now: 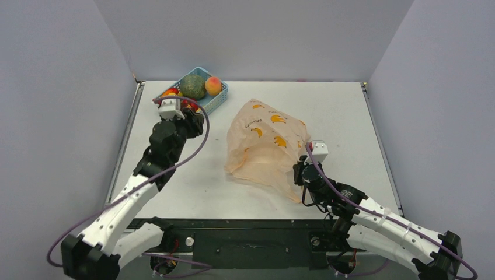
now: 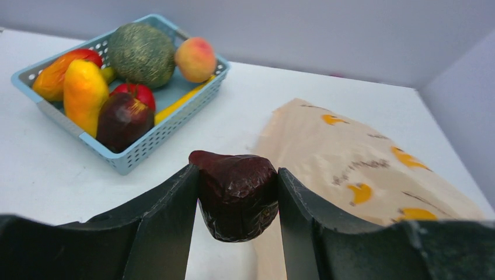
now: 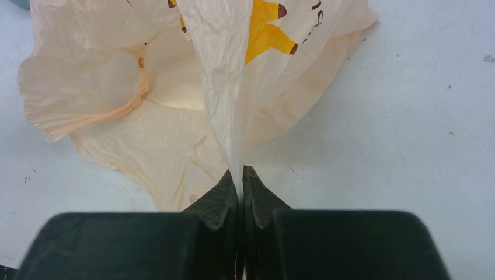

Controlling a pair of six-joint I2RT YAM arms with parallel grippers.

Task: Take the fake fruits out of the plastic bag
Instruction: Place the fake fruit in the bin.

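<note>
So the split of work here makes sense to me. The right tool is pinched flat on a fold of the plastic bag, with nothing but thin film between its closed fingers. I'd guess it's acting as an anchor on the bag's near-right edge, so the bag stays puffed up in the middle of the desk instead of sliding or flopping shut. The left tool has a dark maroon fruit squeezed between its fingers. It's only partly closed because the fruit fills the gap. It hangs over the desk just on the near side of the blue basket at the far left, well clear of the bag. The basket already has several fake fruits packed in next to a rough green ball, so my read is the maroon one is headed in there too. A bit of bare basket floor shows between the pile and the peachy one, which is probably the easy spot to drop it. I can't tell if anything's left inside the bag, because the plastic is too cloudy and crumpled.
</note>
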